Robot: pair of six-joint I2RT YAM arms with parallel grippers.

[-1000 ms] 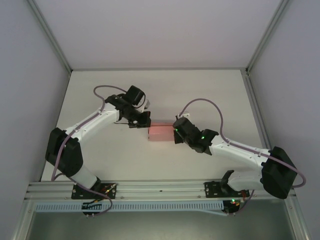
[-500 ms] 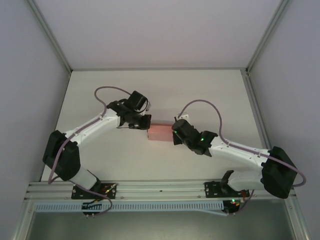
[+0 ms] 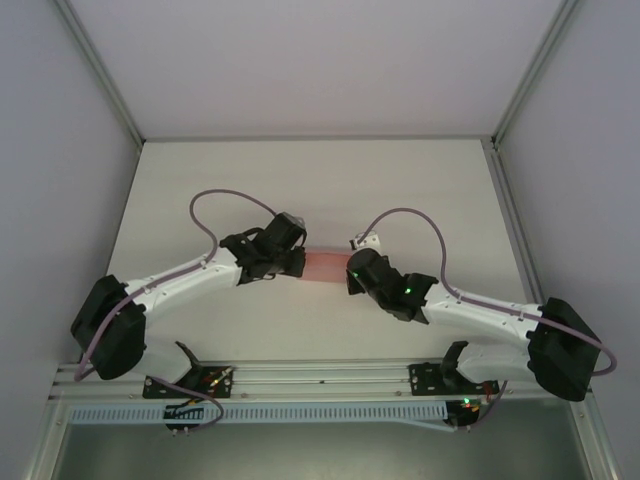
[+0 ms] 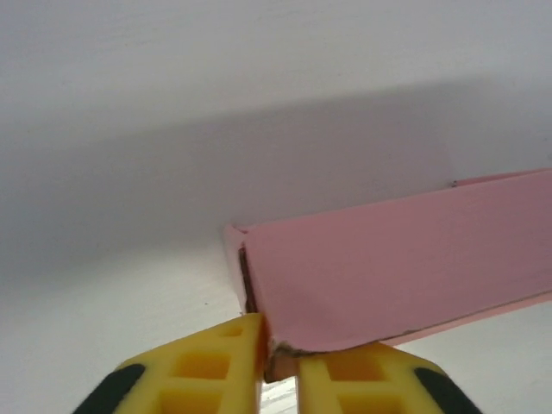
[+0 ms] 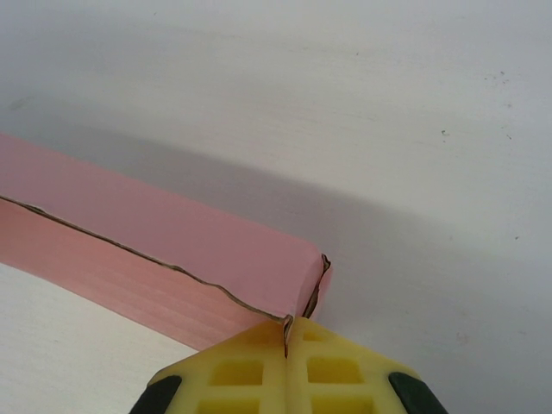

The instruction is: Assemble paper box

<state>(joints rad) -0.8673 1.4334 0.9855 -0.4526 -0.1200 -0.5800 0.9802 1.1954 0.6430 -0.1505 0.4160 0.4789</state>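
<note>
The left arm (image 3: 170, 283) lies low, stretched from its base towards the middle of the table (image 3: 300, 190). The right arm (image 3: 480, 310) mirrors it from the other side. Their wrists meet at the box (image 3: 325, 267), which lies mid-table between them.

The right claw (image 5: 286, 323) is closed on a thin card edge at the box's right end corner. The left claw (image 4: 278, 343) has its fingers slightly apart with the box's left bottom corner between them. I cannot tell whether they press on the card.

From above, both ends of the box are hidden under the claws and its flaps are too blurred to read. Each wrist view cuts off the box's far end and the fingers' bases.
</note>
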